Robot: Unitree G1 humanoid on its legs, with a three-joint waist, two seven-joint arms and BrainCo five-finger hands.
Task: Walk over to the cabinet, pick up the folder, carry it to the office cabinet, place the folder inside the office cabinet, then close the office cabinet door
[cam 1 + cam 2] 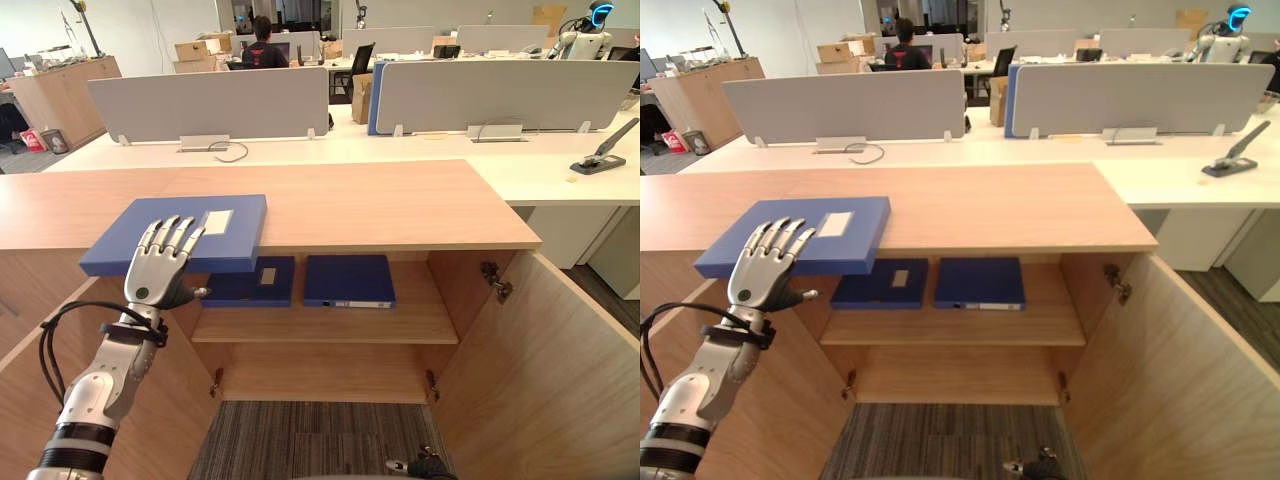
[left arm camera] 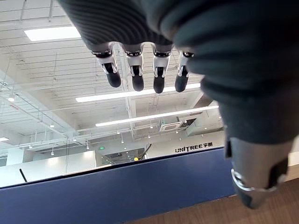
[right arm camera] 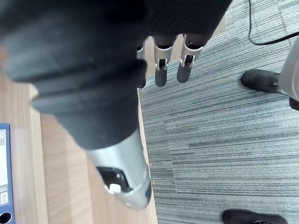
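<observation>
A blue folder [image 1: 235, 240] with a white label lies flat on the wooden cabinet top [image 1: 380, 205], its front part overhanging the edge. My left hand [image 1: 160, 262] is raised in front of it. The fingers [image 2: 135, 77] are straight and spread over the folder's near edge, and the thumb [image 2: 254, 172] is out below its edge [image 2: 117, 191]. The hand is open, and contact is unclear. My right hand [image 1: 428, 466] hangs low over the carpet, its fingers [image 3: 187, 65] relaxed and holding nothing.
Below the top, the cabinet stands open with both doors swung out, the right door [image 1: 540, 350] close by. Two more blue folders [image 1: 250, 282] [image 1: 348, 280] lie on its shelf. Behind are desks with grey dividers [image 1: 210, 105], a stapler [image 1: 603, 155] and a seated person [image 1: 264, 45].
</observation>
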